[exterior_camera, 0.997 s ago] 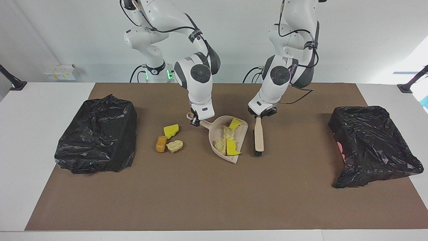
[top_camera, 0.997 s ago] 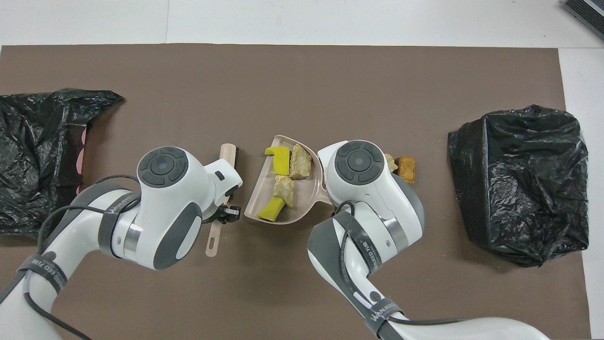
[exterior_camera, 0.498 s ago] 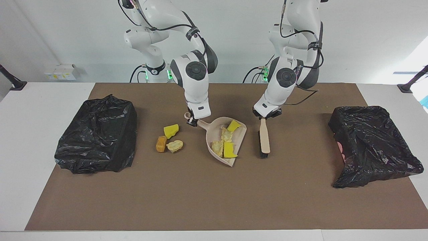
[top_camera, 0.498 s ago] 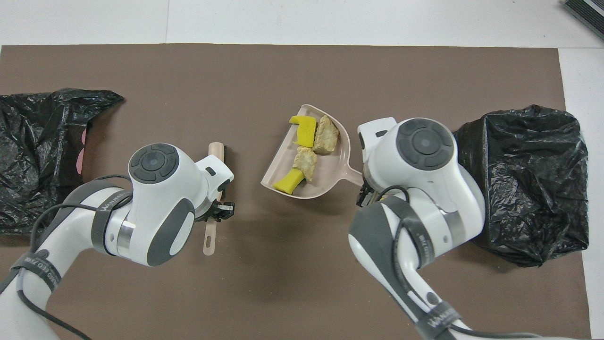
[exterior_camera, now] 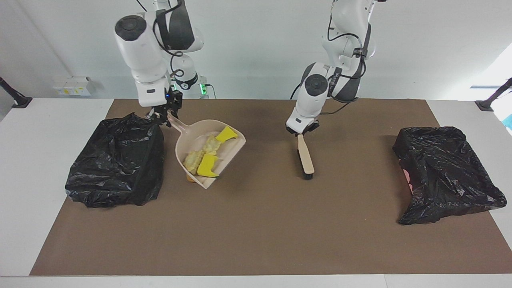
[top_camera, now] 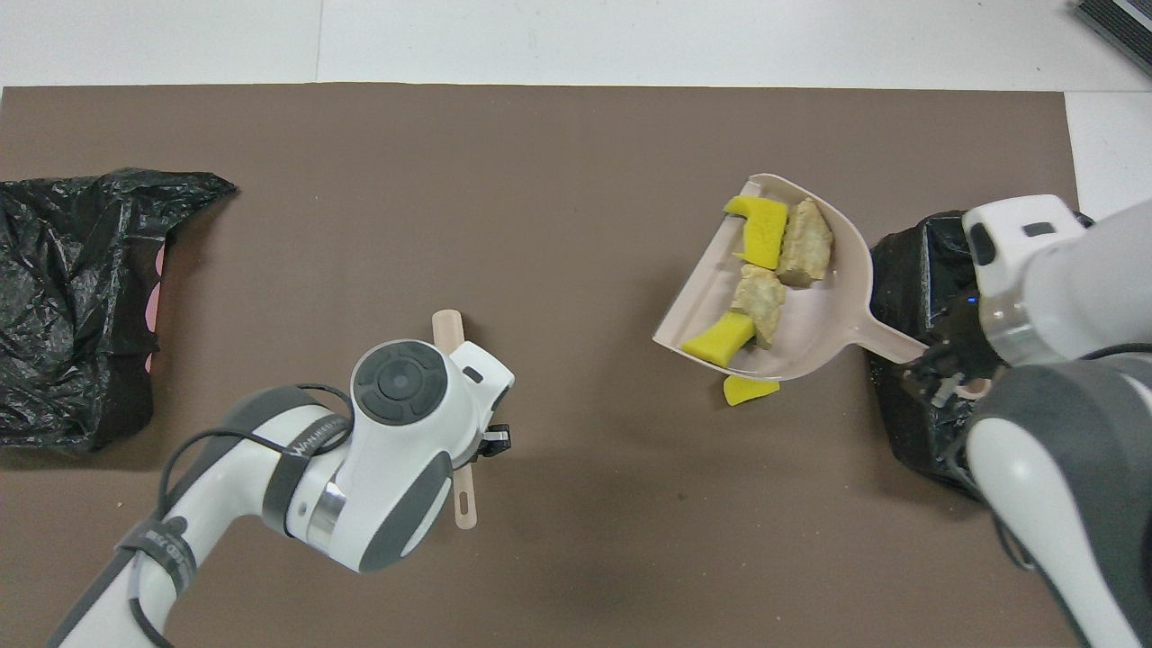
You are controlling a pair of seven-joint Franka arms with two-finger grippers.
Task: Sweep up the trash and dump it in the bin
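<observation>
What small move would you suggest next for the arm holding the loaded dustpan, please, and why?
Probably carry the dustpan a little farther over the bin at the right arm's end, then tip it. The right claw grips the handle above the bin's edge, but the pan's mouth, with four trash pieces, hangs over the mat beside the bin, so tipping now would likely spill them.

In view: 2 black bin bags point(exterior_camera: 116, 160) point(exterior_camera: 444, 172), 1 beige dustpan point(top_camera: 832, 346), 1 brush point(exterior_camera: 305, 154), and 2 robot arms. In the dustpan, right of centre in the overhead frame, lie 2 yellow sponge chunks point(top_camera: 763, 236) and 2 tan bread lumps point(top_camera: 804, 254). 1 more yellow chunk point(top_camera: 749, 390) shows just below it.
</observation>
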